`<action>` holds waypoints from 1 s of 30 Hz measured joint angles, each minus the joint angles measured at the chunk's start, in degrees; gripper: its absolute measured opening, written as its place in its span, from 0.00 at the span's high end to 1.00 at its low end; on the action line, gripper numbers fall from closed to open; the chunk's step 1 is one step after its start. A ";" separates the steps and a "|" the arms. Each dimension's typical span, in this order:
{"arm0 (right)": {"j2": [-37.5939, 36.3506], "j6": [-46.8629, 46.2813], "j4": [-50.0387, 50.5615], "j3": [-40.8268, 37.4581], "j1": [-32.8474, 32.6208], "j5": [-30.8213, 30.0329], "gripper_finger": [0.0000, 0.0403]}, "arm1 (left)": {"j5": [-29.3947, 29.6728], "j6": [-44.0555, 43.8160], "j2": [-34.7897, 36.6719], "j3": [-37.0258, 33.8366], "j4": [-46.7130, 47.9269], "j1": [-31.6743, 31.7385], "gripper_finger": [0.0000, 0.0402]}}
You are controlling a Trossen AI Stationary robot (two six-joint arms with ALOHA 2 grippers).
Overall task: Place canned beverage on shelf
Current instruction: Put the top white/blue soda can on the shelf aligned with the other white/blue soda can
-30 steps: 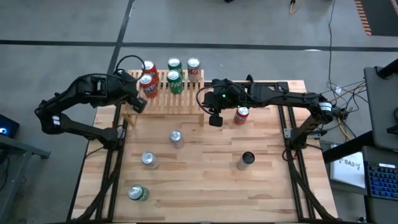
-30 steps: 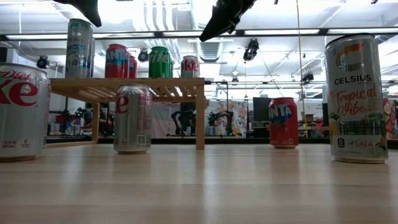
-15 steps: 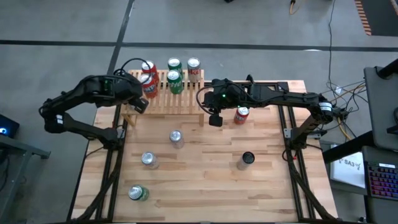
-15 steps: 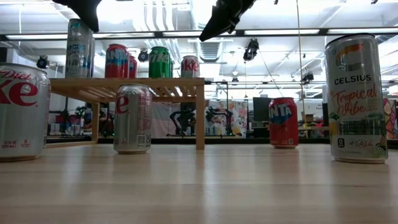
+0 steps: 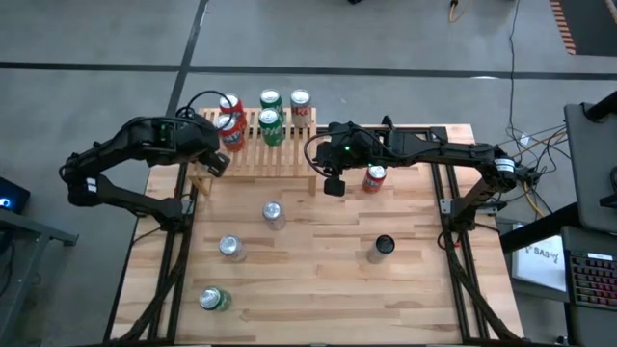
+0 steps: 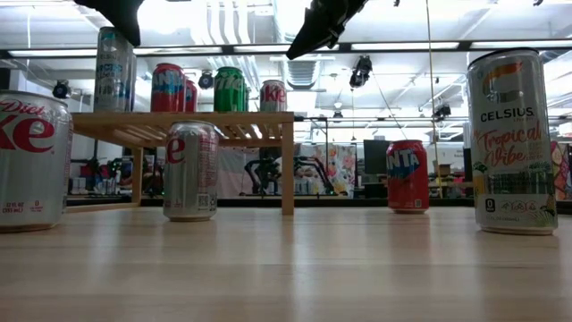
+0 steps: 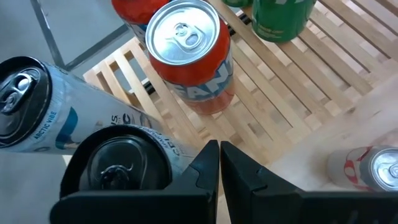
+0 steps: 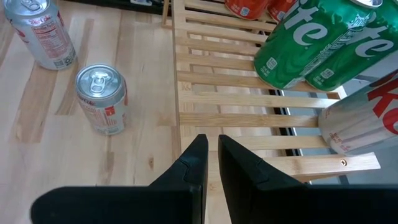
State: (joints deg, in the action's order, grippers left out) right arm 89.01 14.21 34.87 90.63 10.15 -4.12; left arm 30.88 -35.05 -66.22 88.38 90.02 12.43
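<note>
The light-wood slatted shelf (image 5: pixel 280 159) stands at the table's far side. On it stand two red cans (image 5: pixel 231 130), two green cans (image 5: pixel 272 123) and a silver Coke can (image 5: pixel 300 100). My left gripper (image 5: pixel 217 164) hangs shut over the shelf's left end. In the left wrist view its fingertips (image 7: pixel 219 146) point at the slats in front of the orange-red can (image 7: pixel 189 56). A tall white can (image 7: pixel 37 118) and a black-topped white can (image 7: pixel 118 165) stand beside them. My right gripper (image 5: pixel 335 186) hangs shut and empty off the shelf's right end (image 8: pixel 236 118).
Loose cans stand on the table: a red Fanta (image 5: pixel 374 176) beside the right gripper, two silver ones (image 5: pixel 273 213) (image 5: pixel 229 247), a green one (image 5: pixel 214 299) near the front, and a tall black-topped one (image 5: pixel 384 246). Bare wood lies between them.
My left arm has shifted slightly over the shelf's left end and its gripper has tipped a little. No can has moved.
</note>
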 joint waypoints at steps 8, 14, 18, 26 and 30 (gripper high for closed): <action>0.00 -0.30 -0.02 0.00 0.00 0.00 0.93 | -0.05 0.23 1.23 0.00 0.00 0.00 1.00; 0.00 -1.51 -0.02 0.00 0.00 0.00 0.93 | -0.08 1.48 1.27 -0.07 0.00 0.00 1.00; 0.03 -2.32 -0.72 0.00 0.00 0.01 0.93 | 0.02 2.51 1.34 -0.11 -0.05 -0.19 1.00; 2.25 -2.33 -8.42 -0.28 -0.02 0.02 0.93 | 5.42 2.22 2.43 -0.13 -1.51 -6.43 1.00; 4.57 -2.13 -14.42 -0.28 -0.02 0.02 0.93 | 9.32 1.20 3.64 -0.48 -3.76 -13.03 1.00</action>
State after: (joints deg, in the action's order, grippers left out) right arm 93.59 12.09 20.45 90.35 10.13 -4.10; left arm 40.21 -33.85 -62.58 87.90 86.26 -0.60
